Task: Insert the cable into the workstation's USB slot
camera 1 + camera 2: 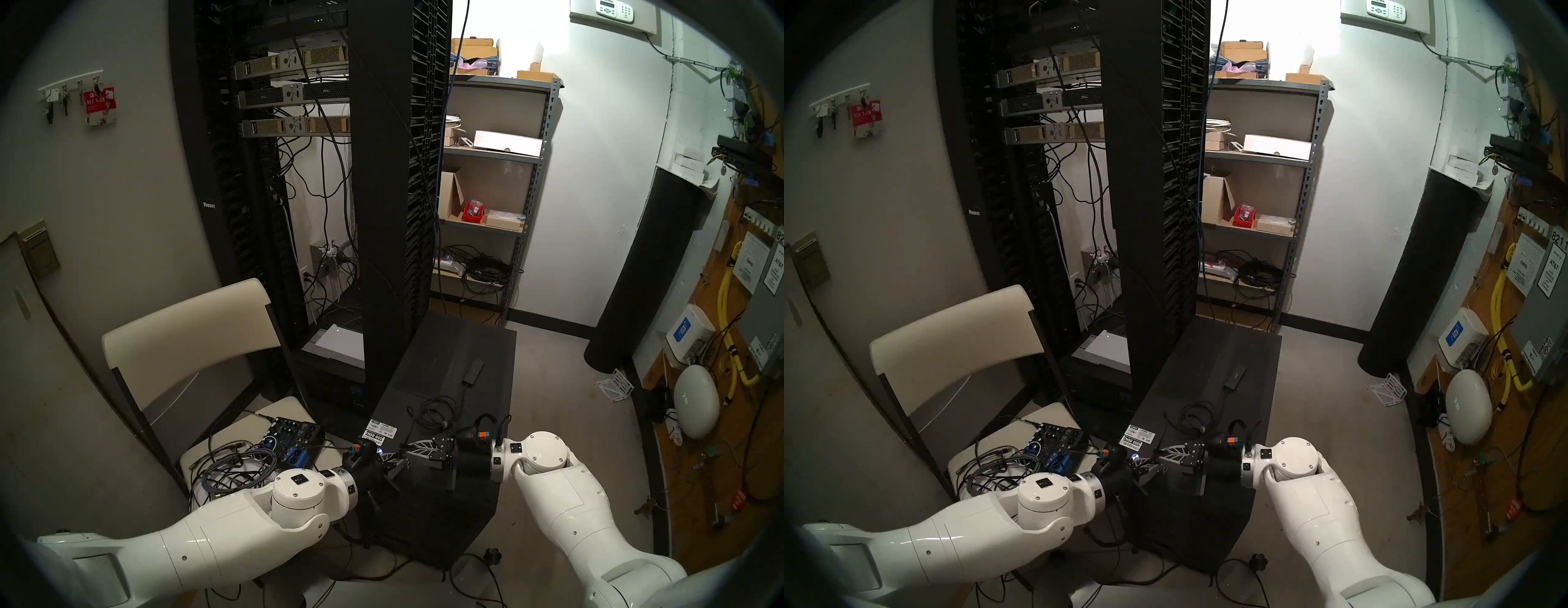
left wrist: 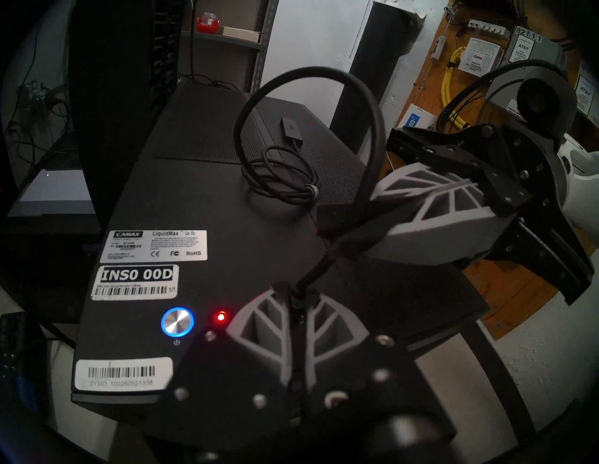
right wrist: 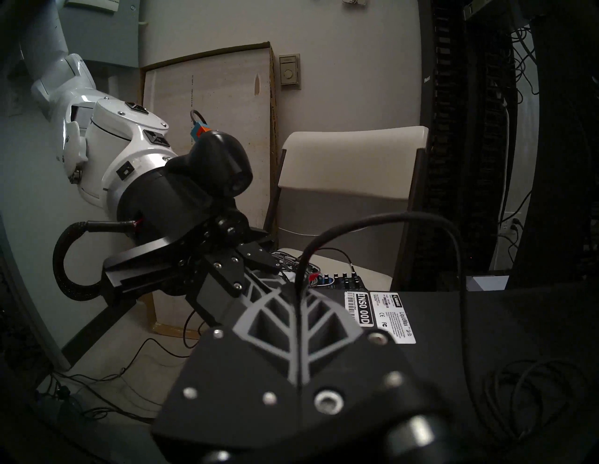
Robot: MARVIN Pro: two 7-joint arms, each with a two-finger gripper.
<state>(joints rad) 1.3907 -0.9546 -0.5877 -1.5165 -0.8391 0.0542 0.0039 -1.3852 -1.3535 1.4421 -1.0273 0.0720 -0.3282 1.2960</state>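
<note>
Nearest your left wrist camera is the left end effector, its grey ribbed fingers pressed together on the cable, which rises out of the tips just behind what seems to be the plug end, itself hidden between the pads. The right end effector meets it from the right side, also clamped tight on the same cable a short way further along. Between and beyond the two grips the cable arches up in a springy loop, then drops to the small loose coil lying on top of the workstation, with the flat adapter box resting further back on the mesh panel.

Treat this cable as light and thin, limp over a long run but fairly stiff over a short one: the loop holds its shape. It will likely twist or slide in the pads if you push hard, so keep your hold close behind the plug, where the stiffness helps you aim. The adapter box looks light enough to drag if the slack runs out.

No USB slot is visible in these views; near the blue-ringed power button and red light you see only stickers.
</note>
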